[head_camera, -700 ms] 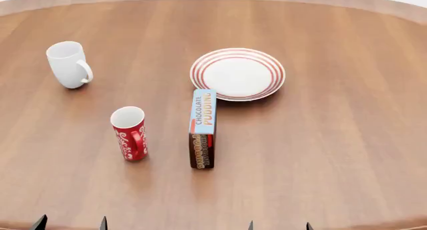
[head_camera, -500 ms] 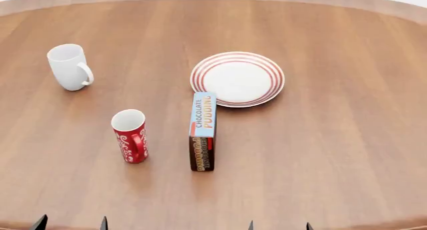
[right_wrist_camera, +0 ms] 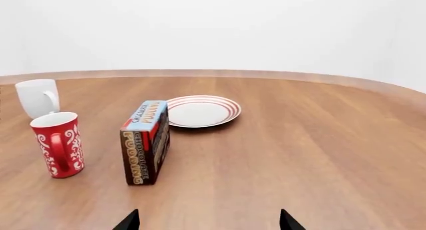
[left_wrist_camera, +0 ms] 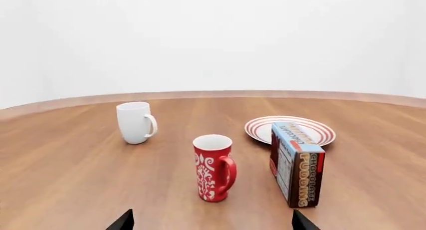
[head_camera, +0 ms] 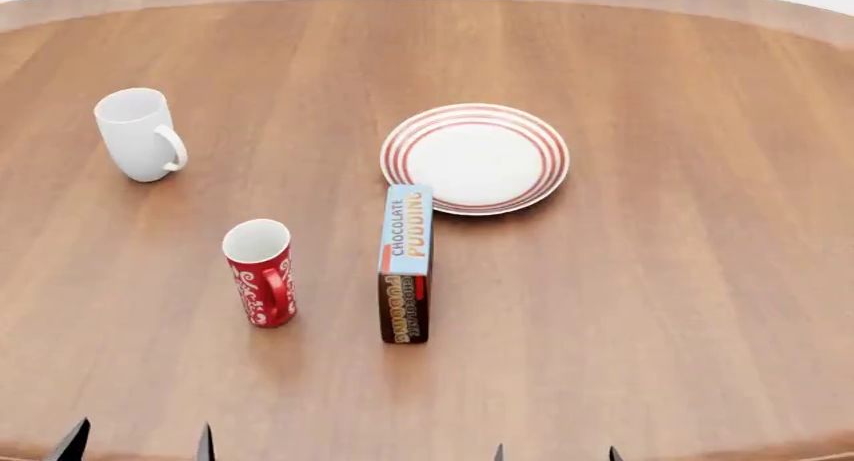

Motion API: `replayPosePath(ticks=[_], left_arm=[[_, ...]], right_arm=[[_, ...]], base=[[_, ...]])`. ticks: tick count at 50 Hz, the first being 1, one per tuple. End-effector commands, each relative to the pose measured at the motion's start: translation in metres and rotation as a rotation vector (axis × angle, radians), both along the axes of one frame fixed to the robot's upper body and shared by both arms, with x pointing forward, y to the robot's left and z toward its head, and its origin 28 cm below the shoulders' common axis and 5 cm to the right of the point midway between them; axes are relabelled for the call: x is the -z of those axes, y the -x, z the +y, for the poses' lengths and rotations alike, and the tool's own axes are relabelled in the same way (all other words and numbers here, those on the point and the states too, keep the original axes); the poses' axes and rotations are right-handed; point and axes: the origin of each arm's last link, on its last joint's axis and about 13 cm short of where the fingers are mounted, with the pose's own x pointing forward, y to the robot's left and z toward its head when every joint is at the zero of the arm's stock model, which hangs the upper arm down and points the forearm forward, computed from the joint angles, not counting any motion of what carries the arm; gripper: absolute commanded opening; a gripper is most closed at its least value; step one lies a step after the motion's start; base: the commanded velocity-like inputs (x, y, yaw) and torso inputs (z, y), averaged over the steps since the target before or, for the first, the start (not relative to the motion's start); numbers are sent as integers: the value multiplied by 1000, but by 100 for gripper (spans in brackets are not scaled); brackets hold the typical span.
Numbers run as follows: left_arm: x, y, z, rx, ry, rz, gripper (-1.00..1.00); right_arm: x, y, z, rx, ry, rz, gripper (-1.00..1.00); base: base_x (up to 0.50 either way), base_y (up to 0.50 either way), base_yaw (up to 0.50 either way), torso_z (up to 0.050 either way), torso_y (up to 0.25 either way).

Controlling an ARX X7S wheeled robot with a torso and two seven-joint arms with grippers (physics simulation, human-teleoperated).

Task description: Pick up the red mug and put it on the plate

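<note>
The red mug [head_camera: 260, 272] with white swirls stands upright on the wooden table, handle toward me; it also shows as the red mug [left_wrist_camera: 214, 168] and the red mug [right_wrist_camera: 58, 144]. The plate [head_camera: 475, 157], white with red rings, lies further back and to the right, bare. My left gripper [head_camera: 136, 445] stays at the near table edge, open, well short of the mug, with only its tips showing. My right gripper [head_camera: 554, 453] is open too, near the front edge, with nothing between its tips.
A chocolate pudding box [head_camera: 406, 261] stands on its side between the mug and the plate. A plain white mug [head_camera: 139, 133] sits at the back left. The wooden table [head_camera: 667, 281] stretches bare to the right.
The view shifted slightly, so the objects sit a little lower in frame than at first. The left gripper tips have edged a bit forward. Nothing on the table moved.
</note>
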Motion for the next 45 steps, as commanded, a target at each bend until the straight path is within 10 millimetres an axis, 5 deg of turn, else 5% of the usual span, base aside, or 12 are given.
replayPosePath(ticks=[1, 45], left_arm=[[0, -2, 0, 2, -18, -94, 100], [0, -7, 1, -45, -68, -400, 100]], right_arm=[[0, 1, 0, -4, -2, -1, 100], [1, 0, 0, 2, 2, -3, 100]], base=[[0, 0, 0, 0, 0], [0, 0, 0, 0, 0]])
